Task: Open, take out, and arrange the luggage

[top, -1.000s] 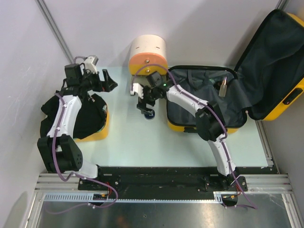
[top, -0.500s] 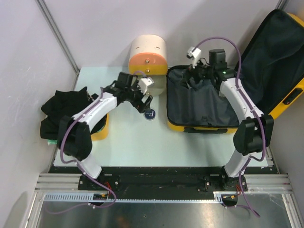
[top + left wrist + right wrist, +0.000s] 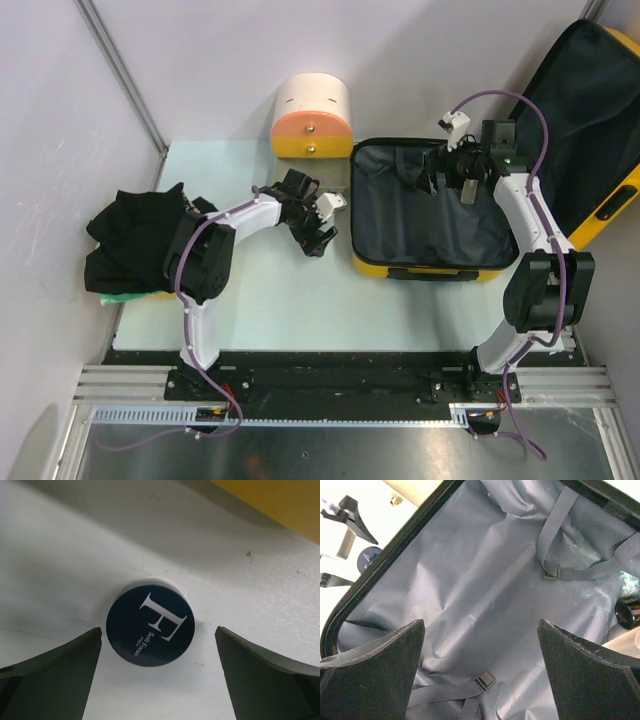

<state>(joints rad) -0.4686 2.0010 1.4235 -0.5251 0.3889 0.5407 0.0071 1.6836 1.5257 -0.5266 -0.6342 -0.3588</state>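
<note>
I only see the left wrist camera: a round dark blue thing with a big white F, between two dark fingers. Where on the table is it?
Observer: The disc lies on the table just outside the left wall of the luggage, which lies open.
Kid: What is the other arm doing?
Observer: The right gripper hangs open over the inside of the luggage.
Kid: Is anything inside it?
Observer: One small pale object shows in the far right part, close to that gripper.
</note>
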